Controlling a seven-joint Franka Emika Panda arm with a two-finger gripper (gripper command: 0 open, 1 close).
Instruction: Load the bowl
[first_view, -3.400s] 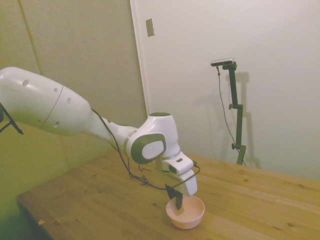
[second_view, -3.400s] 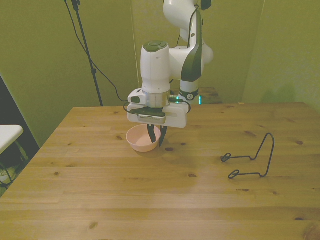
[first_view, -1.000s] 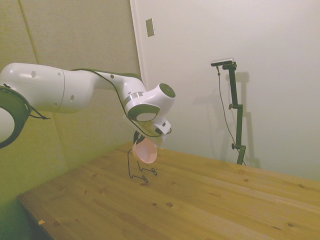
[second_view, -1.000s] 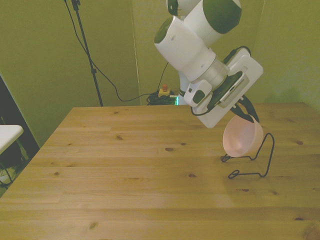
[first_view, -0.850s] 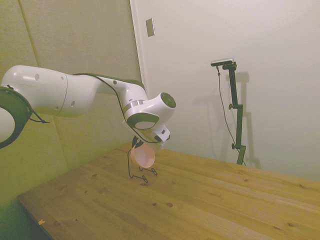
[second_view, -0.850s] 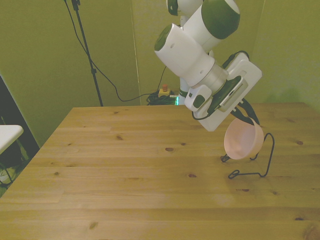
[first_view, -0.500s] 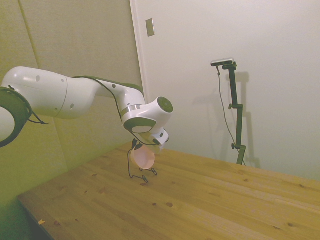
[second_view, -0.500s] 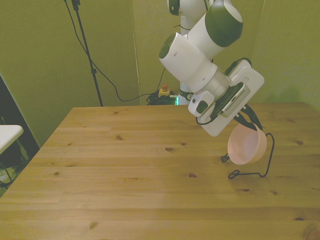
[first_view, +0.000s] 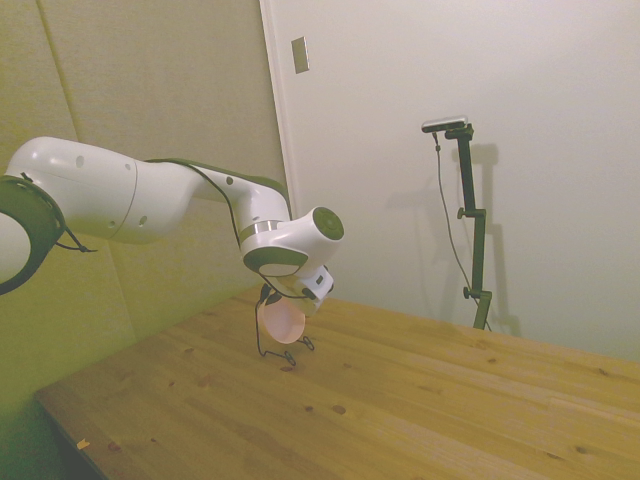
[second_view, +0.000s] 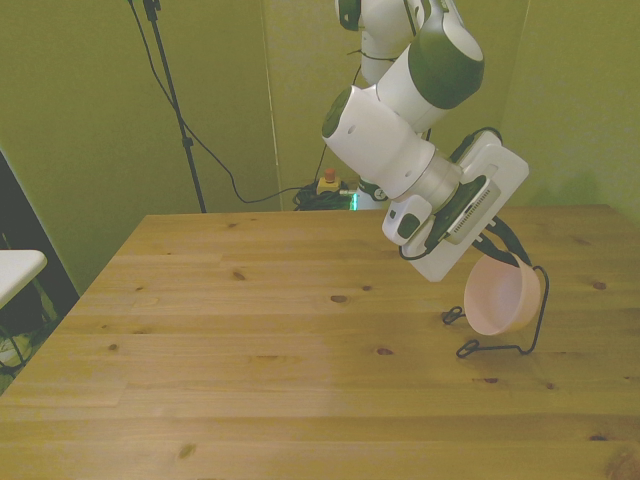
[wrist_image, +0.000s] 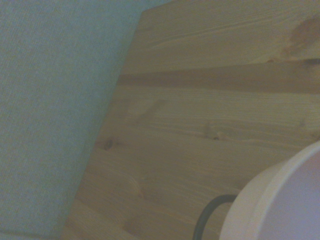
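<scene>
The tool (second_view: 505, 256) grips the bowl (second_view: 502, 297), tilted against the wire stand (second_view: 535, 320) near the worktop's (second_view: 250, 340) edge; seating and release remain.

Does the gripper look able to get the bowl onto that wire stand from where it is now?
Probably yes. The gripper holds the bowl tipped on edge right at the wire stand, with nothing else between them.

Bowl (second_view: 501, 298): small, round, pale pink, smooth and plain.
Pose: tipped on its side, opening toward the front view's left.
Place: raised off the worktop (second_view: 250, 370), held at its rim.
</scene>
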